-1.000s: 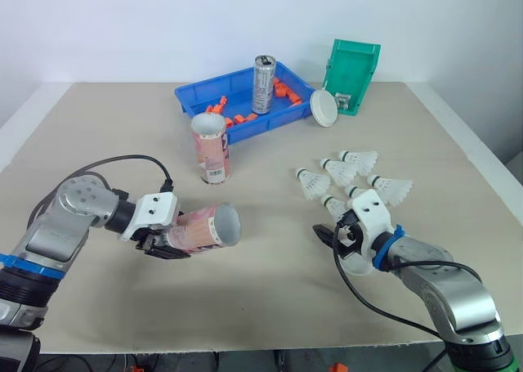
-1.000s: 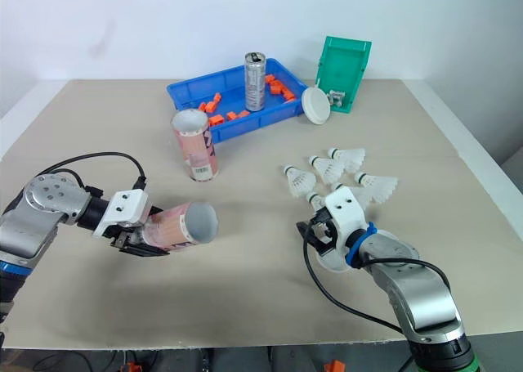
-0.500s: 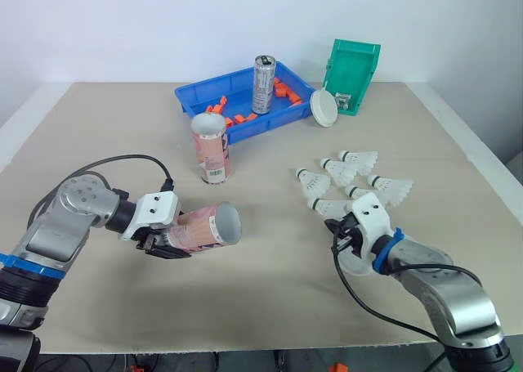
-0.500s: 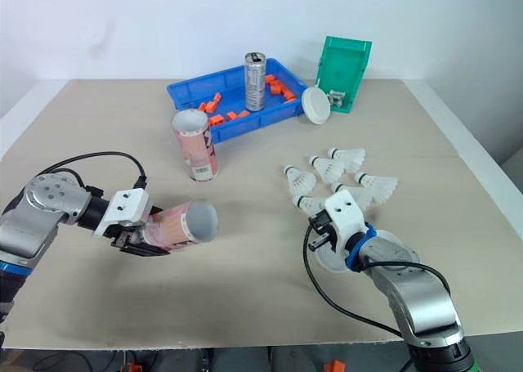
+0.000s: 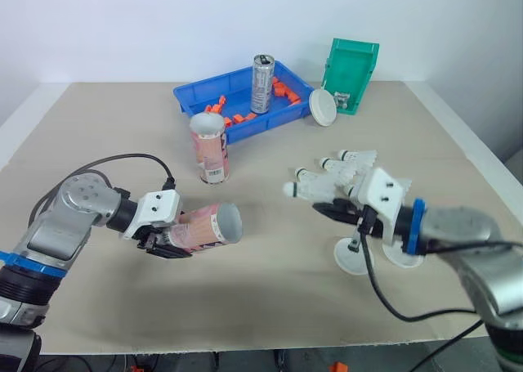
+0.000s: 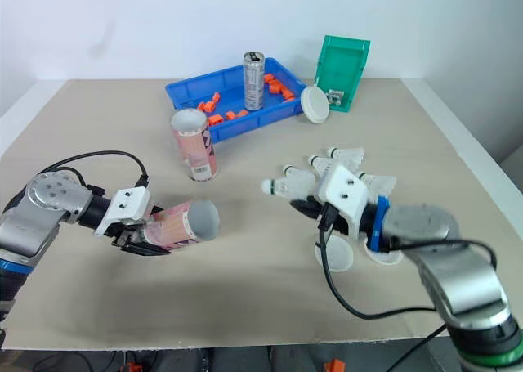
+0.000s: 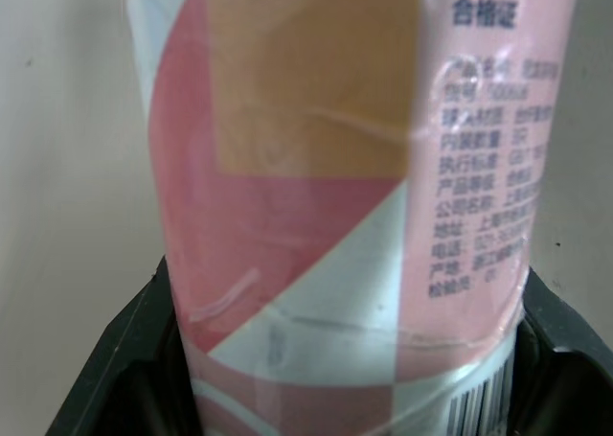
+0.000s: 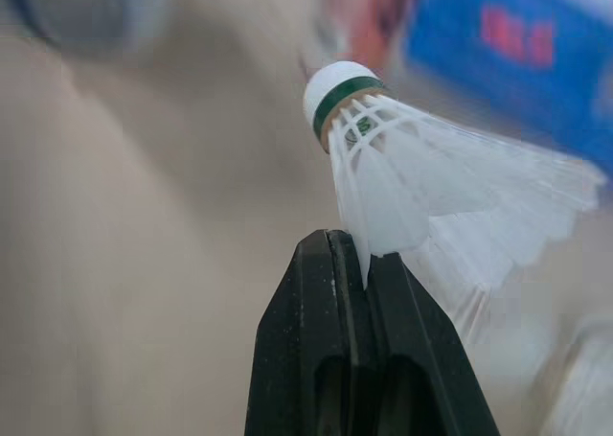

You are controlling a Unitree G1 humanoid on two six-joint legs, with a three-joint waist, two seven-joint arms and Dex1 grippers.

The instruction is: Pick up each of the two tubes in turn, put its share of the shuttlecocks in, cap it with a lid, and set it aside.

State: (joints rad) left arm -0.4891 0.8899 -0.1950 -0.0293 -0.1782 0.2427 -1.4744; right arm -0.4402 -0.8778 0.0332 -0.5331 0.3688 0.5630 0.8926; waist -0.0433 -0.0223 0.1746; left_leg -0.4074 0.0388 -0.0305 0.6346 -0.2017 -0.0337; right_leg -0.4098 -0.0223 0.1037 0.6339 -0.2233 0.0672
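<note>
My left gripper point(image 5: 167, 237) is closed around a pink tube point(image 5: 203, 227) and holds it tilted above the table, its open mouth facing right. In the left wrist view the tube point(image 7: 335, 187) sits between both black fingers point(image 7: 124, 359). A second pink tube point(image 5: 210, 147) stands upright farther back. My right gripper point(image 5: 327, 208) is shut on the feather skirt of a white shuttlecock point(image 5: 306, 191), held in the air with its cork pointing left toward the tube's mouth. The right wrist view shows the pinch on the shuttlecock point(image 8: 412, 168). More shuttlecocks point(image 5: 347, 161) lie behind it.
Two white lids point(image 5: 352, 257) lie on the table under my right arm. A third lid point(image 5: 323, 108) leans by the green bin point(image 5: 351, 76). At the back, a blue tray point(image 5: 192, 102) holds orange pieces and a metal can point(image 5: 262, 84).
My right gripper has shut on a shuttlecock, lifted it off the table and carried it left. The left gripper and its tube have stayed put.
</note>
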